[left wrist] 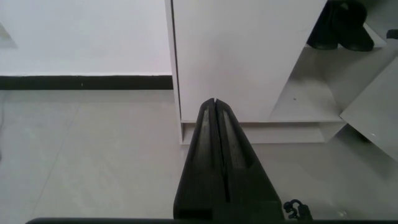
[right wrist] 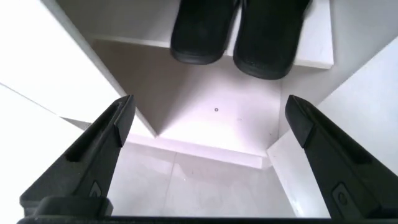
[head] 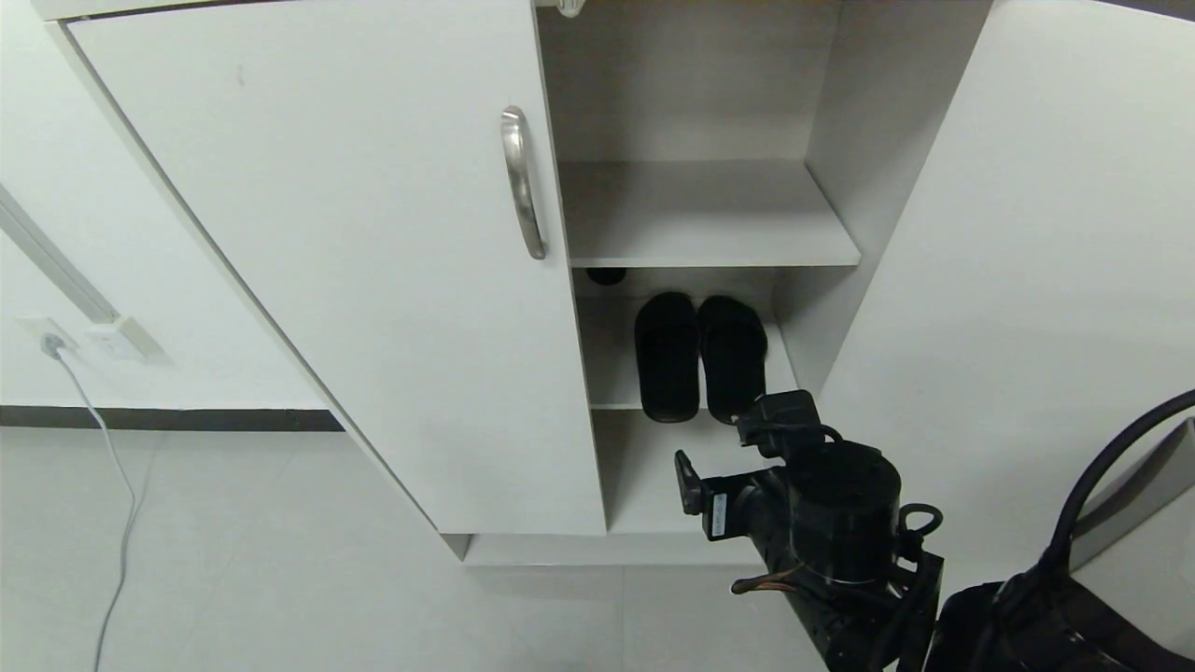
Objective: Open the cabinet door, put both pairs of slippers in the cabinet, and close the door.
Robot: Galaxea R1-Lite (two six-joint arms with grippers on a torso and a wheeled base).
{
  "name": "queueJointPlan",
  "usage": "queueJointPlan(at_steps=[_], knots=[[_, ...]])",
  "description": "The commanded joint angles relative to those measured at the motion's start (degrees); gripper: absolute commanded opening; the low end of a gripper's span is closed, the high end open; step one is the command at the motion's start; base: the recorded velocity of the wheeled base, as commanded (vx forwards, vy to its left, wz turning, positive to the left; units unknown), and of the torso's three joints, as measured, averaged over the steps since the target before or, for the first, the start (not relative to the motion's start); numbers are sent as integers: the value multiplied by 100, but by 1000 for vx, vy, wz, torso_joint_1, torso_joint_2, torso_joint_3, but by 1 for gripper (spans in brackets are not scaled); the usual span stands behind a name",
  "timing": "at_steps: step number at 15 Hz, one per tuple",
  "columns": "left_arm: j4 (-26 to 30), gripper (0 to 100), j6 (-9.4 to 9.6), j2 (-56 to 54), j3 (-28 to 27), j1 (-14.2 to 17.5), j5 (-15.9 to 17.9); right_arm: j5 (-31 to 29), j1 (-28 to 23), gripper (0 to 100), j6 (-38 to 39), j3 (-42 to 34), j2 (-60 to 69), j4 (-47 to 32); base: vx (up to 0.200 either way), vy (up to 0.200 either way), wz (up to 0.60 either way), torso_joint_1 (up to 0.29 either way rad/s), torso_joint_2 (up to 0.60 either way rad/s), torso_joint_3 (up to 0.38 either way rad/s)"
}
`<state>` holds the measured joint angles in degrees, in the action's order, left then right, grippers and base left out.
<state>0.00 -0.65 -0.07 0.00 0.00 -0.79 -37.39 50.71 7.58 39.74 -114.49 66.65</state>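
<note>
Slippers point(head: 700, 359), one black pair, lie side by side on the lower shelf point(head: 609, 364) at frame centre, long axes running into the cabinet point(head: 859, 112). Your right hand point(right wrist: 209, 107), jaws apart, hangs just below and right of them, the nearer one. Your left hand point(left wrist: 214, 106) is closed, empty.

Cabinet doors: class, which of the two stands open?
The right-hand door, swung outward so the shelves and black slippers show. The left door, the one with the metal handle, lies shut.
</note>
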Motion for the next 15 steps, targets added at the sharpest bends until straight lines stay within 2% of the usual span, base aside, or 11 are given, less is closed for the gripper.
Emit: queueJointPlan(at_steps=[1,12,15], knots=[[0,0,-6,7,0,0,0,-5,9,100,-2,-81,15,-2,0,0,0,0,0,0],[0,0,12,7,0,0,35,-146,26,100,-2,-107,59,24,0,0,0,0,0,0],[0,0,21,7,0,0,35,-146,35,100,-2,-107,50,24,0,0,0,7,-1,147]])
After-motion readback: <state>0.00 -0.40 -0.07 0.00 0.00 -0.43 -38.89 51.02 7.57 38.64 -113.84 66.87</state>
